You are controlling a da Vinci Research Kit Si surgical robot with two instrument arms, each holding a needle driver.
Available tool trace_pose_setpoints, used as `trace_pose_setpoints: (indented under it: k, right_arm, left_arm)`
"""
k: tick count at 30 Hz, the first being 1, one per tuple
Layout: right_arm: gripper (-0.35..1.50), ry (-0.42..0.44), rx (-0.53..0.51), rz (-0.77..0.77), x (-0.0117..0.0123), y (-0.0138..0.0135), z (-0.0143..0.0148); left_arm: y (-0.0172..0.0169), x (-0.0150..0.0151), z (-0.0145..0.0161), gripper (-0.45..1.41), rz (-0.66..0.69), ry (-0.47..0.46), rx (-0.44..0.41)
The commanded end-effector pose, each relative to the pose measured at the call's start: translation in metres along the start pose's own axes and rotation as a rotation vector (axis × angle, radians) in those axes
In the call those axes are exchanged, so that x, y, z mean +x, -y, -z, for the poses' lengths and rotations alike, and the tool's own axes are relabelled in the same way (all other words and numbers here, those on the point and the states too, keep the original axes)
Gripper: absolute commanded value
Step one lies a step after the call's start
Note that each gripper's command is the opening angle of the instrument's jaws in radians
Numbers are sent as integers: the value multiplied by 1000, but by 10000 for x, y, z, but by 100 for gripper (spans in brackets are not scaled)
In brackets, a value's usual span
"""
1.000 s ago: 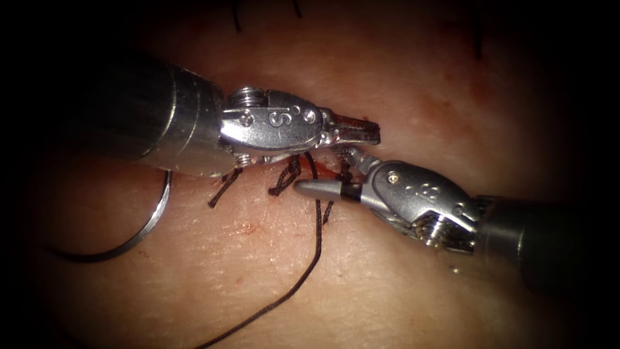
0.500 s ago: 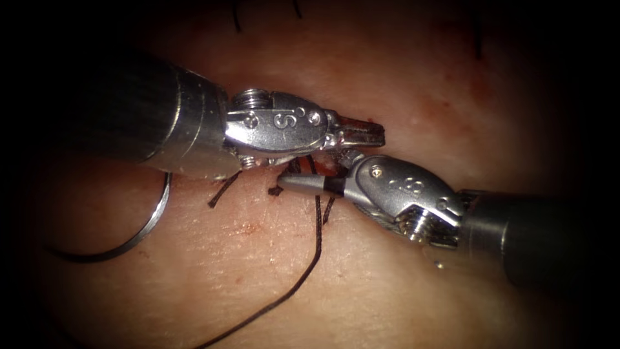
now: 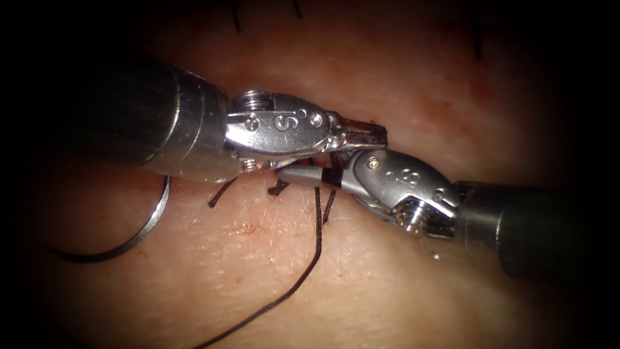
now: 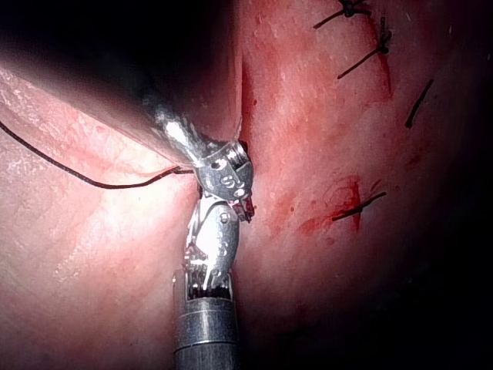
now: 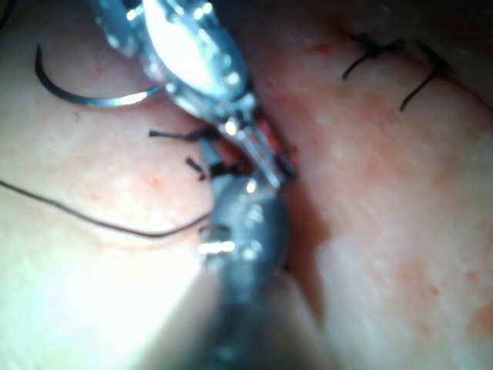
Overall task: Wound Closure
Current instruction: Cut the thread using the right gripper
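The long dark thread [image 3: 316,239] runs from nearest the endoscope up toward the right claw [image 3: 315,169], where it passes beneath one jaw. The thin curved steel needle [image 3: 154,220] lies loose on the surface well to the left of both claws, partly tucked under the left arm's shaft. It is not in the tissue and neither tool holds it. Short dark cut ends of thread [image 3: 223,191] stick out just below the left claw's wrist.

The pale pink, glistening pork tissue [image 3: 258,271] carries faint specks of red fluid [image 3: 248,227]. The left wrist view shows dark finished stitches [image 4: 358,206] beyond the tools.

The right arm comes in from the right. Its claw is spread, with one jaw stretched leftward under the left tool, and it pinches nothing that I can see. The left claw [image 3: 361,134] sits just above it, almost touching, with its jaws pressed together. Whether they pinch anything cannot be told. Farther back, more dark thread ends [image 3: 236,19] stand at the far edge.
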Motion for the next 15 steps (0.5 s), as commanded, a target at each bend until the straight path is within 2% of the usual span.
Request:
trace_pose_setpoints:
  k: [1, 6, 15]
  right_arm:
    - [138, 1, 9, 2, -7, 2, -5]
    - [136, 19, 24, 5, -17, -1, 3]
    - [136, 18, 35, 7, -17, 0, 14]
  left_arm:
    - [-2, -4, -5, -45, 1, -1, -4]
    - [3, -4, 10, -45, -3, -8, -7]
    - [5, -8, 29, -45, -1, -7, 9]
